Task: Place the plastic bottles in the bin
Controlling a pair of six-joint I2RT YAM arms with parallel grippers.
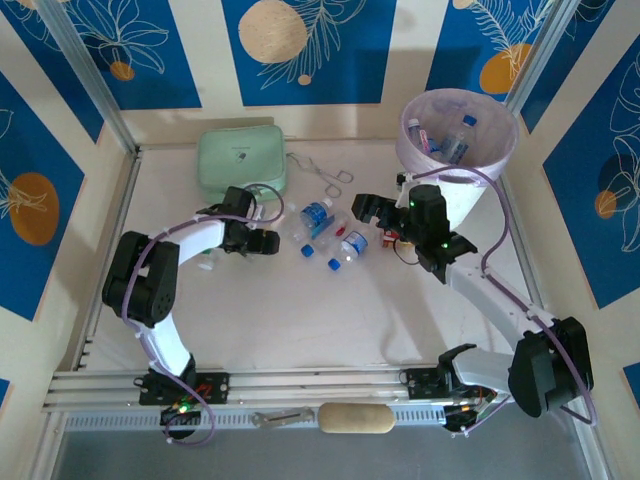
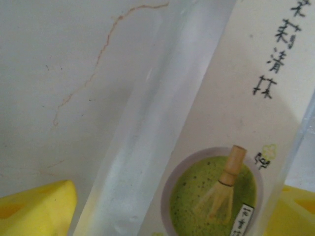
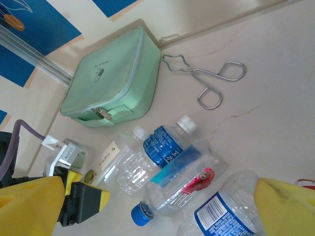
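Observation:
My left gripper (image 1: 268,240) stands open with its yellow fingertips (image 2: 39,209) close on either side of a clear bottle (image 2: 162,123) that has a cream label with a green tea picture. That bottle (image 3: 123,162) lies at the left of a cluster of plastic bottles: a blue-labelled one with a white cap (image 3: 167,145), a blue-capped one (image 3: 182,189) and a larger blue-labelled one (image 3: 221,216). My right gripper (image 3: 157,211) hangs open above this cluster (image 1: 330,235). The bin (image 1: 505,150), at the far right, holds several bottles (image 1: 455,135).
A mint-green zip case (image 1: 240,160) lies at the back left, with metal tongs (image 1: 325,172) beside it. A small red-and-white carton (image 1: 387,238) sits under the right arm. Blue-patterned walls and metal rails border the table.

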